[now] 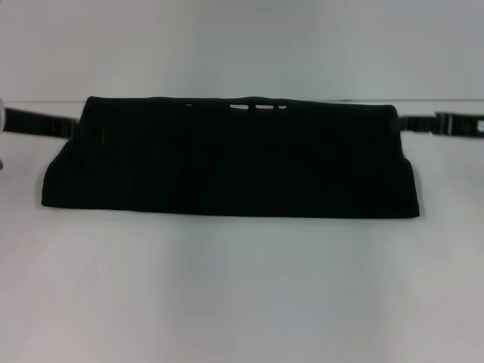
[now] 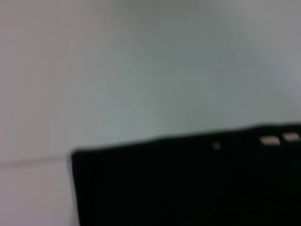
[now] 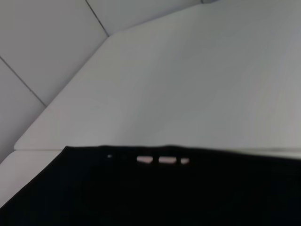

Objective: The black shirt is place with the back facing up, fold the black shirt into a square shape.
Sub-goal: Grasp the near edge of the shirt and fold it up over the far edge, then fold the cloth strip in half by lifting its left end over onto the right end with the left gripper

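The black shirt [image 1: 227,162] stretches as a wide dark band across the middle of the white table [image 1: 242,295]. Its far edge lies flat and straight between my two arms, with small gaps of light along that edge. My left gripper [image 1: 76,127] is near the shirt's far left corner and my right gripper [image 1: 401,121] is near its far right corner. Both are open and hold nothing. The near edge lies on the table. The shirt's edge also shows in the left wrist view [image 2: 188,183] and in the right wrist view [image 3: 164,197].
The white table runs broad in front of the shirt. The table's far edge [image 1: 45,102] lies just behind the cloth. A pale tiled wall [image 3: 42,42] shows beyond the table corner in the right wrist view.
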Action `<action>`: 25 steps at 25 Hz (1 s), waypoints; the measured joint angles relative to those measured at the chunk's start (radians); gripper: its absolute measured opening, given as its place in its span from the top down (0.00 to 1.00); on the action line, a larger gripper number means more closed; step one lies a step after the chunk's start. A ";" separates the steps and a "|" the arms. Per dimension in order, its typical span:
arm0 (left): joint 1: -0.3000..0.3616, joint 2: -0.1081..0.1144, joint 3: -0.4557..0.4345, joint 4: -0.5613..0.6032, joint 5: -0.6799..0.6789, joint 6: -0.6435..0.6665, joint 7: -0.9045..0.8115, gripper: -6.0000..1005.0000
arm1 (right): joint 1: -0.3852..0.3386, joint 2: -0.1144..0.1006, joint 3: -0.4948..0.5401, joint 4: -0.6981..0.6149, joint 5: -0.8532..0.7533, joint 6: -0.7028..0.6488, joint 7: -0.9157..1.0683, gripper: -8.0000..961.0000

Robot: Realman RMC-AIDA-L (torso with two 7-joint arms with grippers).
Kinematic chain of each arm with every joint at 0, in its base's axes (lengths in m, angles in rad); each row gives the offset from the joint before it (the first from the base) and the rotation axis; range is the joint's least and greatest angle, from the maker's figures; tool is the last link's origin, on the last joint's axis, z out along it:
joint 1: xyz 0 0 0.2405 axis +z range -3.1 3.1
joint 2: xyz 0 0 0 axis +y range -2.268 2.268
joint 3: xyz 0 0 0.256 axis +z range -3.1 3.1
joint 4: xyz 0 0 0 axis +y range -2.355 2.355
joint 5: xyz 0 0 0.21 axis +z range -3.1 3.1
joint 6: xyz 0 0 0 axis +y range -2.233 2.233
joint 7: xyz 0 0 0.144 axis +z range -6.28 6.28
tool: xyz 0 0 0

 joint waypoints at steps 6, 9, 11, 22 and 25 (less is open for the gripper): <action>0.070 0.000 -0.005 0.016 0.008 0.042 -0.053 0.05 | -0.077 -0.020 0.002 -0.001 0.017 -0.062 0.000 0.28; 0.097 -0.001 -0.008 0.012 0.006 0.020 -0.064 0.05 | -0.094 -0.025 0.009 -0.001 0.017 -0.065 0.000 0.29; 0.110 -0.001 -0.008 0.007 0.003 -0.003 -0.065 0.05 | -0.099 -0.028 0.013 0.000 0.017 -0.063 0.000 0.29; 0.089 0.007 0.011 -0.153 0.008 -0.161 -0.055 0.05 | -0.089 -0.030 0.005 0.004 0.012 -0.043 -0.002 0.28; 0.088 0.006 0.016 -0.169 0.008 -0.184 -0.054 0.05 | -0.087 -0.030 0.004 0.004 0.011 -0.043 -0.004 0.28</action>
